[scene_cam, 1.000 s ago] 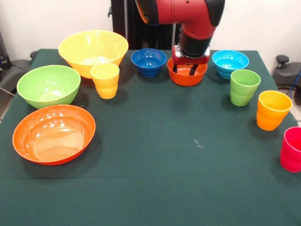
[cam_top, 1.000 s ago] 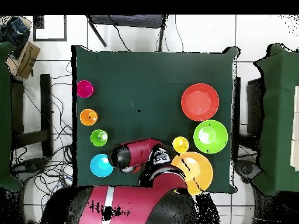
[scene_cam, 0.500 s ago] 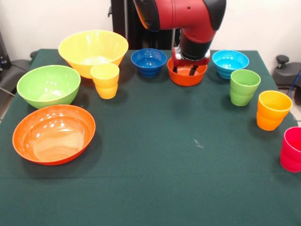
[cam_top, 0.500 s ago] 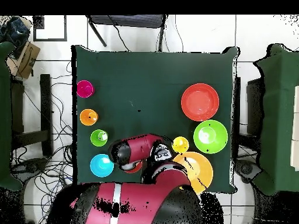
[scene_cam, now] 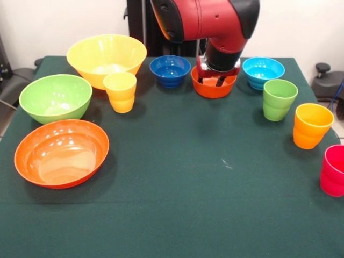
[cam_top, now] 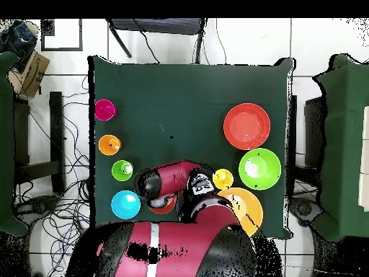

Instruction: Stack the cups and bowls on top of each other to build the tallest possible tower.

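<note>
Above the small orange bowl [scene_cam: 214, 86], gripper [scene_cam: 215, 79] dipped into the cavity, two dark fingers [scene_cam: 207, 79] apart and reaching below the rim; nothing held, no clear contact with the wall, though exact finger-to-rim relation hard to tell. Step in hand, by judgement: pinching this bowl's rim for a lift. No tower built yet, all pieces still single on the table [scene_cam: 177, 177]. Just left of the small orange bowl, dark blue bowl [scene_cam: 170, 70]; just right, light blue bowl [scene_cam: 263, 71]; farther right and nearer the camera, green cup [scene_cam: 279, 99], orange-yellow cup [scene_cam: 312, 125], pink-red cup [scene_cam: 334, 170]. Far left of it, yellow bowl [scene_cam: 106, 58] with yellow cup [scene_cam: 120, 91] just in front, then green bowl [scene_cam: 55, 98] and large orange bowl [scene_cam: 61, 152]. For a clean grasp: one finger inside the wall, one outside, closing gently on the glossy rim; straight lift before any sideways travel, to avoid nudging either blue neighbour. Likely destination, the large orange bowl, well apart from this one. Slip risk on smooth plastic if pinched too shallow.
</note>
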### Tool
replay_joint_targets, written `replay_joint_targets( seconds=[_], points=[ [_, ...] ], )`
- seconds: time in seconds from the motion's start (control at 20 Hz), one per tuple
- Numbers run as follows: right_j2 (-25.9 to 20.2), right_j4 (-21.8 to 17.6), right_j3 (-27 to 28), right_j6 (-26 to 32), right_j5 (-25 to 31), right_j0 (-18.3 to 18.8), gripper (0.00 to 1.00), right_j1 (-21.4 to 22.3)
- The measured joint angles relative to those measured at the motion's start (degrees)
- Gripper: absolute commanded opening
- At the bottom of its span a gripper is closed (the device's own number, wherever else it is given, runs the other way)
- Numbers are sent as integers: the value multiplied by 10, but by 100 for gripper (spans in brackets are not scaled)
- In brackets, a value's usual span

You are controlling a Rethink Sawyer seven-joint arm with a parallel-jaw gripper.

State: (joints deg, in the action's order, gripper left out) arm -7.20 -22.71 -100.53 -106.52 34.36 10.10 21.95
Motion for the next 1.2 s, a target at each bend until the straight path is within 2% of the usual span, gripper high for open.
replay_joint_targets(
  seconds=[0.65,1.2],
  points=[
    [-34,-32,17,0,44,23,100,-5],
    [-44,-40,19,0,50,31,100,-5]
  ],
)
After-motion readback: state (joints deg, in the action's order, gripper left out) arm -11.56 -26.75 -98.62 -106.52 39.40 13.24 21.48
